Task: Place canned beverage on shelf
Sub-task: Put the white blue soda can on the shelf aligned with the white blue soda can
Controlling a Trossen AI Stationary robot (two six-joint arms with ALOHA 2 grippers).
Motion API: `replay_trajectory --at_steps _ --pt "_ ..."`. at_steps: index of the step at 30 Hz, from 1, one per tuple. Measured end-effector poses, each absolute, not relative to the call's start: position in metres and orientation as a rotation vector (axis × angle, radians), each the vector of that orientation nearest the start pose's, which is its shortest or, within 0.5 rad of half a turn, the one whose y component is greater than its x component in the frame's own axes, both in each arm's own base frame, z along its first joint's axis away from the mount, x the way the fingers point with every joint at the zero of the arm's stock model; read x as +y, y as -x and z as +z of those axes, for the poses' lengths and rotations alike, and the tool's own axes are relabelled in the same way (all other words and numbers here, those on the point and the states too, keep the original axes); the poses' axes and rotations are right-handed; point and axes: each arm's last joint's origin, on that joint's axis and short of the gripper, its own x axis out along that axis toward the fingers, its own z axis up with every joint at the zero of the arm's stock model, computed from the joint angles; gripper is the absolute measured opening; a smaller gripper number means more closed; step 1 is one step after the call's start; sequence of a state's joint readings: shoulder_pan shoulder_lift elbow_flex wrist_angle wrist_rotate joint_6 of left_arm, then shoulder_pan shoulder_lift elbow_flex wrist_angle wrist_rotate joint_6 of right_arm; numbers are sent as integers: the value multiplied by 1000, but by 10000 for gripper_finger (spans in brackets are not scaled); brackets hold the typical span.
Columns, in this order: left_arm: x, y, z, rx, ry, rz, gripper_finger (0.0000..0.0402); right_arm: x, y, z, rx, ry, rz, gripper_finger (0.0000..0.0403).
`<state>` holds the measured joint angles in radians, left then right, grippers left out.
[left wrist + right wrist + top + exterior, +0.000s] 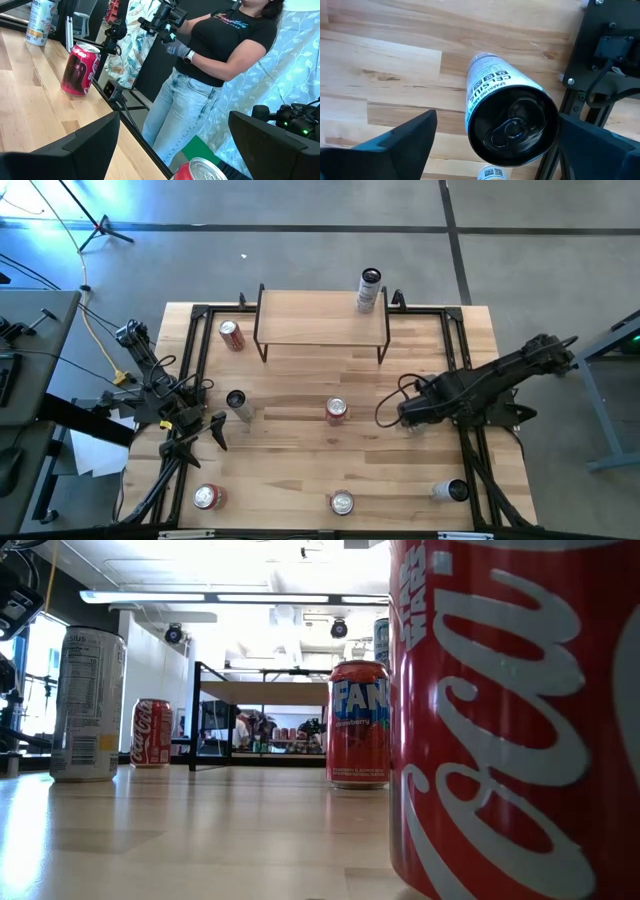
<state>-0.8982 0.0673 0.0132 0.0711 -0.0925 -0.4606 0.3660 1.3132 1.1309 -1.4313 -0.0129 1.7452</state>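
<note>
On the worktop [300, 480], the right gripper [490, 145] hangs wide-jawed directly above a black-topped can [510, 125]; closing off-centre could tip it.

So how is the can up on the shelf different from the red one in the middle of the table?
The shelf can is tall, slim and white with a dark top; the middle can is shorter, wider and red with a silver top. The shelf can stands on the shelf, at its right end; the middle can stands on the table in front of it. Both are upright and neither is held.
</note>
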Motion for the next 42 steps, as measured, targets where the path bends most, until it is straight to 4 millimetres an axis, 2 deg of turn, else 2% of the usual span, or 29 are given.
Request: replay_trajectory --at_steps 8,18,33,42 --pt "-77 -65 170 171 443 -795 360 73 -187 277 1345 -1062 -1096 343" --pt "-77 -65 169 171 443 -795 360 73 -186 277 1342 -1067 -1100 237" --pt "-77 -65 170 170 444 -794 360 74 -191 277 1292 -1128 -1097 235" --pt "-77 -65 169 171 443 -794 360 69 -206 279 1276 -1150 -1096 235"
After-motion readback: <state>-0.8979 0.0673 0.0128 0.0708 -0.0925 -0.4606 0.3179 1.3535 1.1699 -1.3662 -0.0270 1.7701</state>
